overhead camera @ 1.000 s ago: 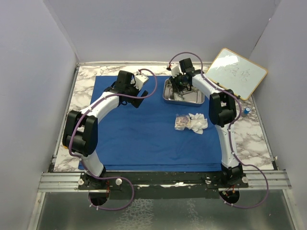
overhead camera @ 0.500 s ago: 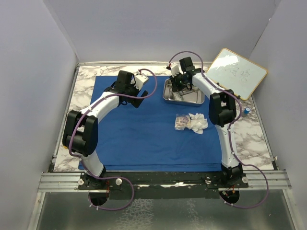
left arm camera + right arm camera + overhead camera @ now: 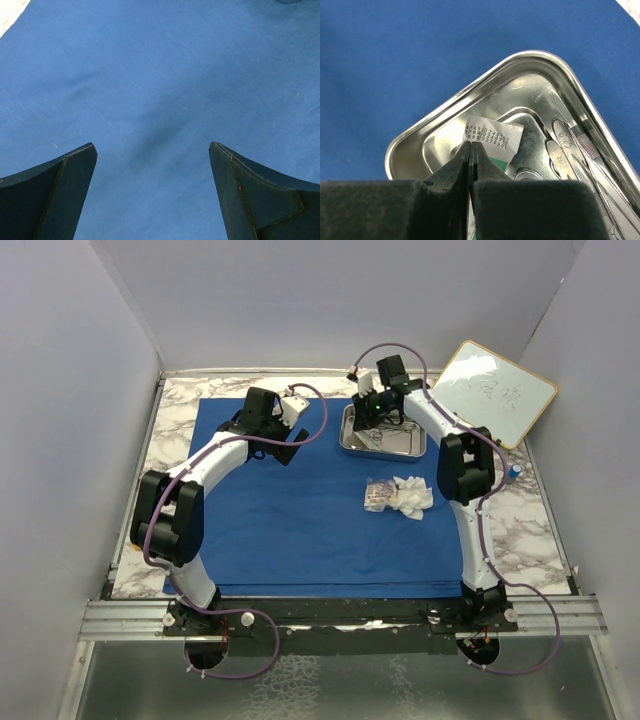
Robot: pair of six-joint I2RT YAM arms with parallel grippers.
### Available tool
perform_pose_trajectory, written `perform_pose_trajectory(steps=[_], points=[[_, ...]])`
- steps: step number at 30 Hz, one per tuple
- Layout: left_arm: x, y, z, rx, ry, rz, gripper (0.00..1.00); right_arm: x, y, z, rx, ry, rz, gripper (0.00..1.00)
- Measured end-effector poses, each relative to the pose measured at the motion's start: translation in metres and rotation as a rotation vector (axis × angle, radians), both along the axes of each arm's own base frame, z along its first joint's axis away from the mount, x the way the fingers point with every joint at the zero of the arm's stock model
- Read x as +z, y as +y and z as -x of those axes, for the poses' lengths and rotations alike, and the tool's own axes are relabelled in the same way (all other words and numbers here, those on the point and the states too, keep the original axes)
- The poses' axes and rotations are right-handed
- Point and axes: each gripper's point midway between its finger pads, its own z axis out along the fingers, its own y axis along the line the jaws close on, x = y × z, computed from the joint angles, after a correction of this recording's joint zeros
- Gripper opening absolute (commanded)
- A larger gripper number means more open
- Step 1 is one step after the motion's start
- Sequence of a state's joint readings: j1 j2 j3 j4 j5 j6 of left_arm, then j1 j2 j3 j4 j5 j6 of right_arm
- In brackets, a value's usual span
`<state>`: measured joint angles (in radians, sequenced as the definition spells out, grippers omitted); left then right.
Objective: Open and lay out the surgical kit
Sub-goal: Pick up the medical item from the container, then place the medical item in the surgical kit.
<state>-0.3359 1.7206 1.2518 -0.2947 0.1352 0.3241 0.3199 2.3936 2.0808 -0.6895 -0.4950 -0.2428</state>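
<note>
Royal-blue cloth wrap [image 3: 310, 500] lies spread flat over most of the marble-patterned desk [image 3: 175, 405], filling the middle of the top view. Toward the upper right of that view, a shallow rectangular steel tray [image 3: 400, 447] sits on the cloth's far right corner. The right gripper [image 3: 471, 145] is poised over the tray's left end. In the right wrist view its jaws are pressed together on the edge of a small white printed packet [image 3: 492, 137], which carries rows of black digits and a green patch lower down. The packet is over the tray's inner floor; whether it touches the floor cannot be told. Slim steel instruments [image 3: 570, 150] lie along the tray's right side in that view.

Below the tray in the top view, crumpled white gauze [image 3: 412, 495] rests on the cloth, with a clear packet [image 3: 378, 495] touching its left side.

The left gripper [image 3: 152, 145] is over the cloth's upper left area. Its jaws are spread wide with nothing between them, only bare blue cloth beneath.

A wood-framed whiteboard [image 3: 495, 390] leans tilted at the upper right, beyond the tray.
</note>
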Motion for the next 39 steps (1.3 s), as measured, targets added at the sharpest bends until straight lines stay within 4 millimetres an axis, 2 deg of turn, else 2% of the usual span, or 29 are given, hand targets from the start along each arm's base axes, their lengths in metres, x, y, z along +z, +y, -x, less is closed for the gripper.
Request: perform_pose_trajectory(steps=[10, 17, 20, 24, 29, 33, 39], points=[[0.0, 0.0, 0.0, 0.0, 0.001, -0.001, 0.99, 0.034, -0.002, -0.001, 0.01, -0.021, -0.078, 0.01], [0.0, 0.0, 0.0, 0.0, 0.002, -0.001, 0.99, 0.075, -0.004, 0.001, 0.022, -0.077, -0.118, 0.01], [0.0, 0.001, 0.0, 0.002, 0.002, -0.002, 0.99, 0.093, -0.004, 0.012, 0.035, -0.089, -0.136, 0.01], [0.0, 0.005, -0.002, 0.022, -0.008, -0.02, 0.99, 0.109, -0.008, 0.035, 0.045, -0.09, -0.147, 0.01], [0.007, 0.019, -0.01, 0.082, -0.052, -0.064, 0.99, 0.117, -0.02, 0.079, 0.049, -0.069, -0.15, 0.01], [0.013, 0.035, -0.017, 0.134, -0.075, -0.086, 0.99, 0.112, -0.025, 0.111, 0.047, -0.043, -0.149, 0.01], [0.025, 0.061, -0.03, 0.226, -0.102, -0.091, 0.99, 0.083, -0.024, 0.161, 0.033, 0.0, -0.115, 0.01]])
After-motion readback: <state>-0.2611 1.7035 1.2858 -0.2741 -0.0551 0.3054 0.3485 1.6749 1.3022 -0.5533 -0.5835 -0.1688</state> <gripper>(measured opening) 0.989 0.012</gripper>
